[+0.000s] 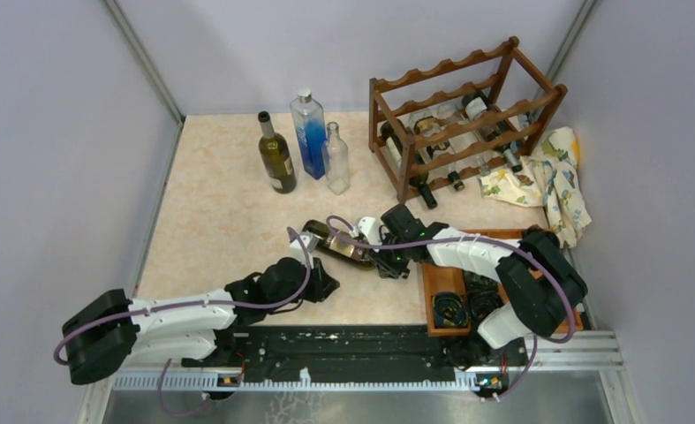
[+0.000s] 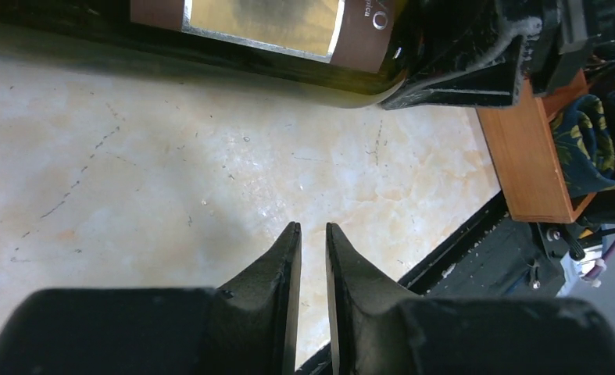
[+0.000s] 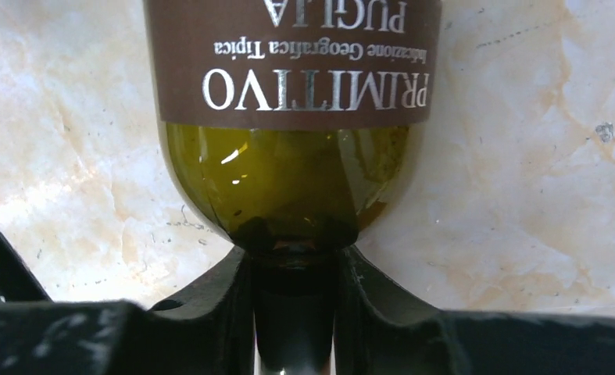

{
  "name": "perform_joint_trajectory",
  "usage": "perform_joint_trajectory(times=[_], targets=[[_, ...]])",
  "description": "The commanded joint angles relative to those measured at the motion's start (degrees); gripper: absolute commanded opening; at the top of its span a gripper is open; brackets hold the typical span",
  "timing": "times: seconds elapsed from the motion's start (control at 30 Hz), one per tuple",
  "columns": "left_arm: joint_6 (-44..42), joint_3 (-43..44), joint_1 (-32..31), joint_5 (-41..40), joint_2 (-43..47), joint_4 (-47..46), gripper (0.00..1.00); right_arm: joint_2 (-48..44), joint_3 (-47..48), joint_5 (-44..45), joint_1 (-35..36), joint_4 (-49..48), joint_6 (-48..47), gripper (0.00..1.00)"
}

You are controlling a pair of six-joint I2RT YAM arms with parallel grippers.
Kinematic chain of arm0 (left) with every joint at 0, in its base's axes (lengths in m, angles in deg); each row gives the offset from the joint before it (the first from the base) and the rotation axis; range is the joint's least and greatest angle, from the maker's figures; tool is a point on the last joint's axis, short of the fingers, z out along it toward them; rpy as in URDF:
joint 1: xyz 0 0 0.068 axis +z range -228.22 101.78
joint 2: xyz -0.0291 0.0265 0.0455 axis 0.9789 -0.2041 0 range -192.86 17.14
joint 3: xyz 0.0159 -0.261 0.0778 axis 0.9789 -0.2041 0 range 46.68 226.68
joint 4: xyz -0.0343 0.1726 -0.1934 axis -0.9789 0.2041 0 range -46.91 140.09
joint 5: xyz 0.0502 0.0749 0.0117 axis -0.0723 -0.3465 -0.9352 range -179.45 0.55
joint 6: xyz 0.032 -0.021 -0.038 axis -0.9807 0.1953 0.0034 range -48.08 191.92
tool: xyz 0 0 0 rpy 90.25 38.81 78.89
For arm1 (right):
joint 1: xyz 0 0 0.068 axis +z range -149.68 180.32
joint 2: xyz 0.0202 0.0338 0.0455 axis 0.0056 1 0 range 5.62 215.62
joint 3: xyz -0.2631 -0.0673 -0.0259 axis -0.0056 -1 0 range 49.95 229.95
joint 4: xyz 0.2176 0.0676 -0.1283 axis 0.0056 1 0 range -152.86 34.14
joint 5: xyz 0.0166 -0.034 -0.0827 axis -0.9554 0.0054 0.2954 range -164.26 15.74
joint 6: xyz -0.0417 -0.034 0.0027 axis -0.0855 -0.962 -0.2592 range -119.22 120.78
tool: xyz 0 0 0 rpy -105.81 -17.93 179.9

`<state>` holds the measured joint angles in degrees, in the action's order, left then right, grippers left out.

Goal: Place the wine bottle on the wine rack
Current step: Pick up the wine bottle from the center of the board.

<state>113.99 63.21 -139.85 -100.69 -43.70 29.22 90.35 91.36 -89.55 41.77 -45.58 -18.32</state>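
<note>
While the bottle (image 1: pixel 339 246) lies on its side on the surface (image 1: pixel 229 203), near the front edge and well apart from the rack (image 1: pixel 467 115), the step in hand is the pick-up. The right arm (image 1: pixel 467 252) reaches in from over the tray (image 1: pixel 441 283), and its jaws sit one on each side of the neck, just below the shoulder, grasping it; in the right wrist view both fingers (image 3: pixel 226 289) press against the dark glass. The left arm (image 1: pixel 193 309) hovers just beside the bottle's lower flank with its jaws clenched on nothing.

The grip looks set, so the next move is probably a lift. Held by the neck alone, the heavy body will want to sag or swing, so the lift calls for a slow rise, perhaps with the left arm steadying the base. After that comes a carry to the far right. The rack already holds several bottles in its lower tiers, while the top scalloped rails look free. The bottle would have to arrive level and lined up with one hollow.
</note>
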Motion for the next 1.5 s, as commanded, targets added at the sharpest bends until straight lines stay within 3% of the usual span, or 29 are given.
perform_joint_trajectory(times=[0.0, 0.13, 0.5, 0.7, 0.87, 1.03, 1.13, 1.23, 1.33, 1.47], targets=[[0.7, -1.5, 0.1, 1.5, 3.8, -1.6, 0.24, 1.4, 1.2, 2.5, -0.3, 0.5, 0.7, 0.17], [0.4, -1.2, 0.2, 2.6, 7.7, 1.1, 0.25, -1.5, 2.3, -1.1, -3.6, 2.0, 0.7, 0.00], [-4.3, 2.7, 0.2, 2.1, 19.1, 9.7, 0.25, -19.2, 2.2, -16.8, -16.0, 2.6, -2.0, 0.00], [-10.3, 9.1, 0.1, 0.6, 18.7, 15.8, 0.26, -25.3, 1.6, -20.1, -21.1, 2.4, -1.5, 0.00], [-20.4, 18.6, 0.2, -3.7, 17.2, 24.3, 0.28, -28.4, 2.3, -23.5, -24.4, 4.8, -3.8, 0.00], [-30.0, 25.5, 4.4, -1.5, 15.4, 26.9, 0.53, -30.3, 3.2, -29.5, -27.5, 11.6, -11.2, 0.00], [-34.7, 28.9, 12.1, 5.6, 13.2, 26.8, 0.74, -31.0, 3.8, -31.6, -29.1, 14.4, -14.3, 0.00], [-39.0, 32.1, 18.9, 11.7, 9.8, 27.5, 0.87, -31.3, 4.6, -32.8, -31.0, 16.6, -16.2, 0.00], [-43.7, 32.9, 23.5, 14.4, 8.4, 27.4, 0.90, -32.0, 5.4, -33.7, -33.0, 18.8, -18.1, 0.00], [-47.4, 29.5, 24.6, 7.6, 8.6, 26.8, 0.91, -33.6, 6.9, -33.9, -37.2, 22.8, -21.7, 0.00]])
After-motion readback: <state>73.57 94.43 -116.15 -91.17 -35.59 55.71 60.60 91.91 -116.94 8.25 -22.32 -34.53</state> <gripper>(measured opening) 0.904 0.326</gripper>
